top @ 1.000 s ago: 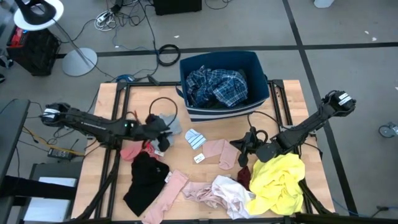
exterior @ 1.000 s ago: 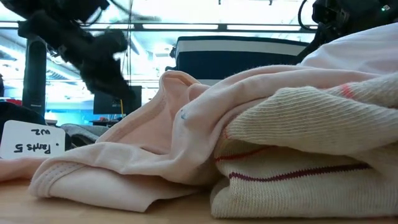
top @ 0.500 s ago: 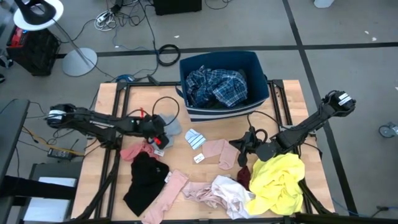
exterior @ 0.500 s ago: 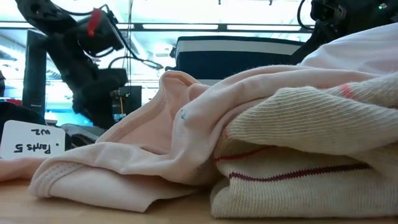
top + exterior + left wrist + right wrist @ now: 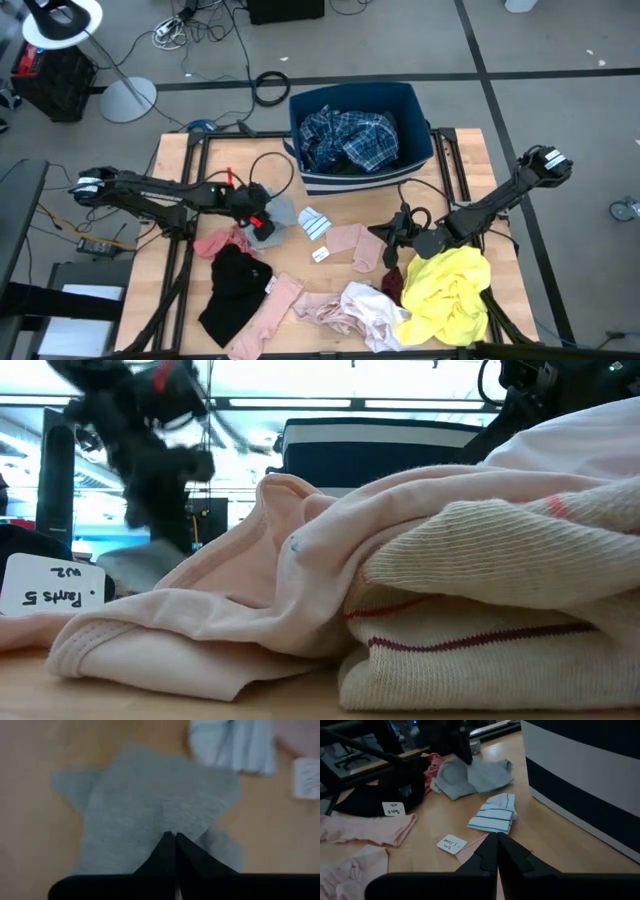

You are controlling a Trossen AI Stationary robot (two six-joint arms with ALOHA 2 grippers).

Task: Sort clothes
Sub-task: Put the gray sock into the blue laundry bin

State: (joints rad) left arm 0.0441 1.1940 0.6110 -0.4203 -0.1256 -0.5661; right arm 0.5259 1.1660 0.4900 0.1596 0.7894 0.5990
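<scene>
the left gripper (image 5: 262,222) sits low over the grey garment (image 5: 277,212) at the table's left-middle, its fingers (image 5: 167,851) pressed together with the tips on the fabric; whether any cloth is pinched between them cannot be told. to do this pick well, it probably needs to gather a real fold near the garment's middle, not an edge, and lift clear of the salmon garment (image 5: 218,243) and black garment (image 5: 232,292) just beside it. further right lie a small striped piece (image 5: 314,223), a paper tag (image 5: 321,254), a pink piece (image 5: 352,245) and, behind them, the navy bin (image 5: 360,175) with the plaid shirt (image 5: 348,137) inside. the right gripper (image 5: 393,237) waits by the yellow garment (image 5: 452,295), fingers closed on nothing. the low view is mostly blocked by a pink and cream heap (image 5: 400,590), and the left arm is blurred there.
</scene>
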